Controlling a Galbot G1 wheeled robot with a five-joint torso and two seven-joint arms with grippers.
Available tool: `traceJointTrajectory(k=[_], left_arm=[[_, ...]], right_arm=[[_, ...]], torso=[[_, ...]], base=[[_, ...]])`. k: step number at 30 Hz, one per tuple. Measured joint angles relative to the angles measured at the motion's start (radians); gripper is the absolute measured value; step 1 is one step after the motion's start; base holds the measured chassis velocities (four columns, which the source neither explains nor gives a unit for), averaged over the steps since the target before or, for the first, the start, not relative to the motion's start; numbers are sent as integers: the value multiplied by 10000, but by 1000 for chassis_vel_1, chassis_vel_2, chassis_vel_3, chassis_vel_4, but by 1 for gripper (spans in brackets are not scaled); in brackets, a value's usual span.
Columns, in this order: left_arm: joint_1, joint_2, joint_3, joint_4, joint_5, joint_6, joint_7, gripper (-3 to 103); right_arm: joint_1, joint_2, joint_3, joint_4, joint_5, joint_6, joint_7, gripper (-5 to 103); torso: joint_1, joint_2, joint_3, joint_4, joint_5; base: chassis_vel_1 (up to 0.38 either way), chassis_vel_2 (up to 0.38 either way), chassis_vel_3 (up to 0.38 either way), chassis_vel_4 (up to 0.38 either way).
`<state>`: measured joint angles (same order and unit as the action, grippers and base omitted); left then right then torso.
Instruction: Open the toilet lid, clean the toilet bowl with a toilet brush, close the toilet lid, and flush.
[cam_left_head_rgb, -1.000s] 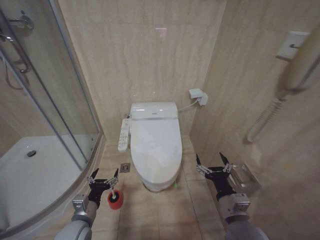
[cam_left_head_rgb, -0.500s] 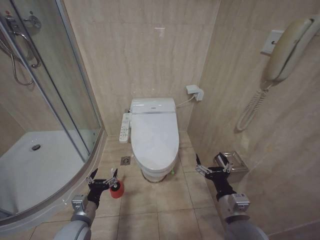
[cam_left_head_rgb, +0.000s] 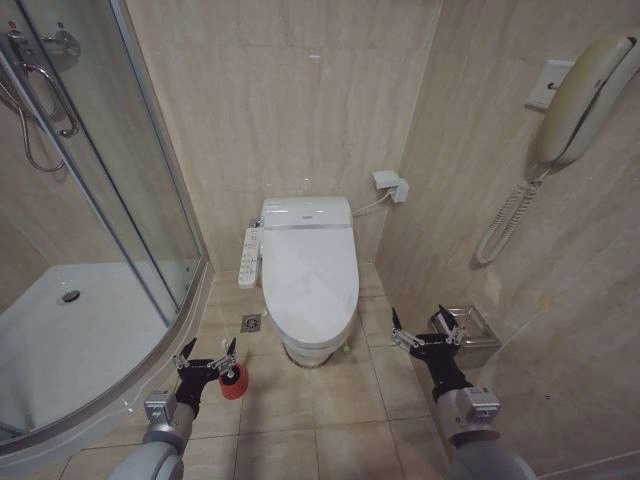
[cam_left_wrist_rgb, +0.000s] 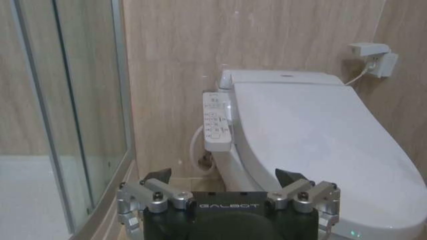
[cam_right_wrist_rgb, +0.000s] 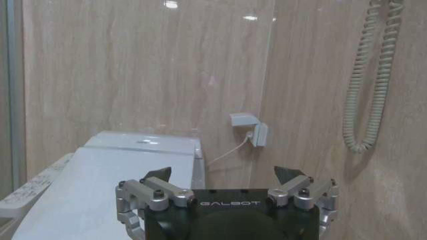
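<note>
Glossy white oval plastic toilet lid (cam_left_head_rgb: 309, 282) is down, frame centre, over the white ceramic toilet bowl (cam_left_head_rgb: 312, 352). Left claw (cam_left_head_rgb: 205, 360) and right claw (cam_left_head_rgb: 427, 338) hover low in the frame, both spread wide, holding nothing. Small round red brush holder (cam_left_head_rgb: 232, 384) sits just beside the left claw; a careless reach could probably tip it. Tight room: curved glass shower door (cam_left_head_rgb: 110, 200) on the left, metal bin (cam_left_head_rgb: 466, 334) on the right.

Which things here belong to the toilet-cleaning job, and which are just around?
Job: toilet lid, shut over the toilet bowl; red brush holder on the floor by the left gripper.
Around: shower enclosure, wall phone, steel bin by the right gripper.
</note>
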<state>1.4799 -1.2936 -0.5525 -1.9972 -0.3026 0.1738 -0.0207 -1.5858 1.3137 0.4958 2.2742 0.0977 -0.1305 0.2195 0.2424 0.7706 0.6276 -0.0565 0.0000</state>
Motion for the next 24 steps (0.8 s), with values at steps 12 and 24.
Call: traceJointTrajectory(k=[12,24], left_arm=[[8,-9,-1,4,6,-23,0,100],[-7,-105,192,260,47,-718,-448,100]], right_arm=[[0,0,0,0,0,0,0,100],[2,0,0,0,-1,0,0,100]], torso=[[-2,2,-1,0,0],[4,1,1,2,0]], base=[[70,-65,-66,70],[14,-11,-11,12]])
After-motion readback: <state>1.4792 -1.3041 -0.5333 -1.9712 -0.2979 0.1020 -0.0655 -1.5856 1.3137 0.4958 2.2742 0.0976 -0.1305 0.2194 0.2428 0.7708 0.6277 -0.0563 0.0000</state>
